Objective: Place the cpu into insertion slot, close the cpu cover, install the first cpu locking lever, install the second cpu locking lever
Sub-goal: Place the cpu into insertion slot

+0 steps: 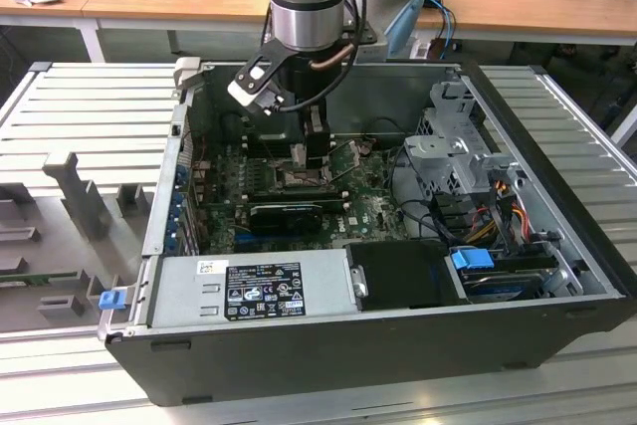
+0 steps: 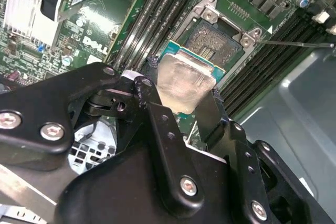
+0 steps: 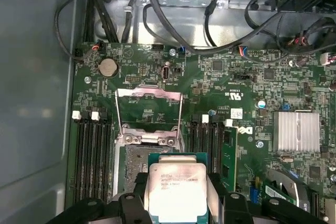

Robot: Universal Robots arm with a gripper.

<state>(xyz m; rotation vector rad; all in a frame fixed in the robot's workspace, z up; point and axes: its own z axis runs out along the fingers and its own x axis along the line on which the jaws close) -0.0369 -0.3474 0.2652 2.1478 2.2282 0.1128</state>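
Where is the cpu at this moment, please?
In both wrist views the cpu is clamped in the gripper, partly over the open insertion slot, with memory slot rows on either side.

Bright, even light, soft glare on the cpu [image 2: 184,82], case [image 1: 398,345] interior dimmer.

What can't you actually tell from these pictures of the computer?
- First wrist view: the cpu covers part of the insertion slot; the picture's edge cuts off the cpu's near side.
- Second wrist view: the claw, shut on the cpu, hides its near edge; whether it touches the slot cannot be told.
- Exterior view: the claw's tips are too small and dark to tell apart.
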